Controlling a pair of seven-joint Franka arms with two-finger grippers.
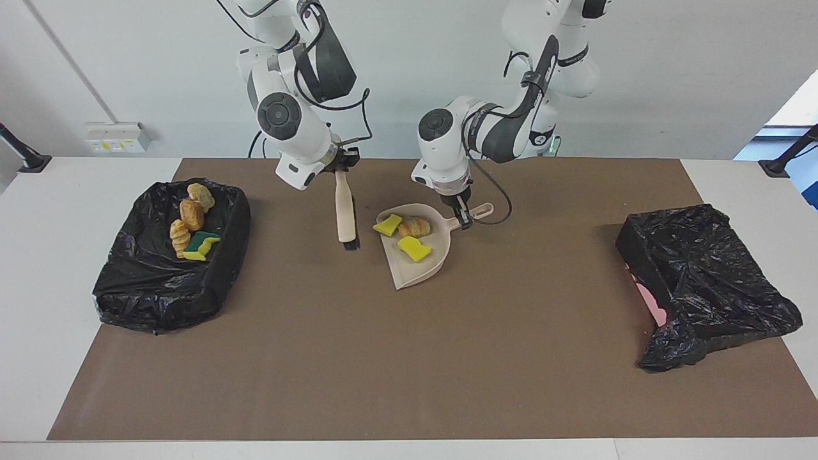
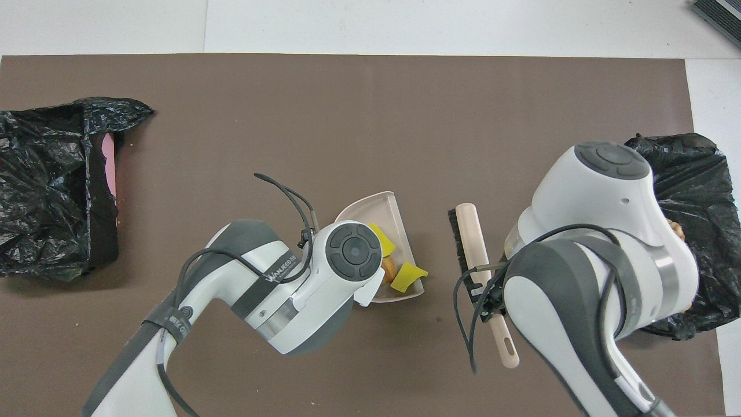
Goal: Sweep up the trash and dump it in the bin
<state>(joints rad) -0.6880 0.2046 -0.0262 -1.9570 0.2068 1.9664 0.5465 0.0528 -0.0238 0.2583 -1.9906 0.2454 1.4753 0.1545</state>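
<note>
Scraps (image 1: 409,235) in dustpan (image 1: 415,268), brush (image 1: 346,214) beside

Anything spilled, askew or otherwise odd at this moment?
One oddity: the black bag at the left arm's end lies crumpled, with something pink showing at its edge. No scraps lie loose on the brown mat.

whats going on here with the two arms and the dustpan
The left tool is shut on the handle of the beige dustpan, which rests on the brown mat with two yellow sponge pieces and a bread lump in it. The right tool grips the brush, held up beside the pan. More scraps already lie in the black-lined bin at the right arm's end.
</note>
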